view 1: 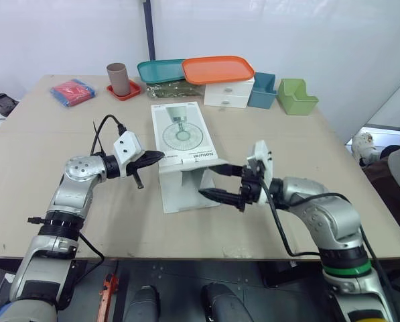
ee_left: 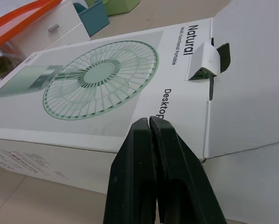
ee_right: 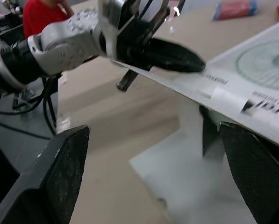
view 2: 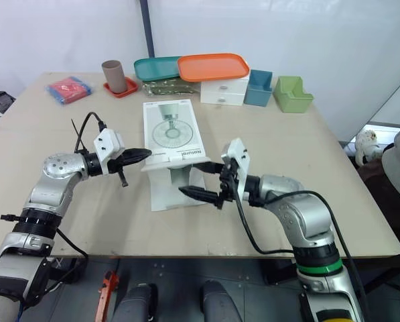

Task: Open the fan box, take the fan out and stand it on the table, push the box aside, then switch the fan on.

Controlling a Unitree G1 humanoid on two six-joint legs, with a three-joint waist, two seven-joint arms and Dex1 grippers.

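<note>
The white fan box (view 1: 181, 131) lies flat mid-table, its top printed with a green fan (ee_left: 99, 79). The near end flap (view 1: 186, 191) hangs open down to the table. My left gripper (view 1: 159, 155) is shut with nothing between its fingers, and its tip rests at the box's near left top edge (ee_left: 149, 123). To the right, my right gripper (view 1: 211, 181) is open at the box's open end, one finger near the top edge and one low over the flap. The right wrist view shows its fingers (ee_right: 60, 177) spread wide. The inside of the box is hidden.
At the back of the table (view 1: 52, 134) stand a brown cup (view 1: 118, 79), a teal tray (view 1: 161, 70), an orange tray (view 1: 218, 69) on a white drawer unit (view 1: 228, 92), a blue bin (view 1: 262, 90) and a green bin (view 1: 296, 96). A red packet (view 1: 73, 91) lies far left.
</note>
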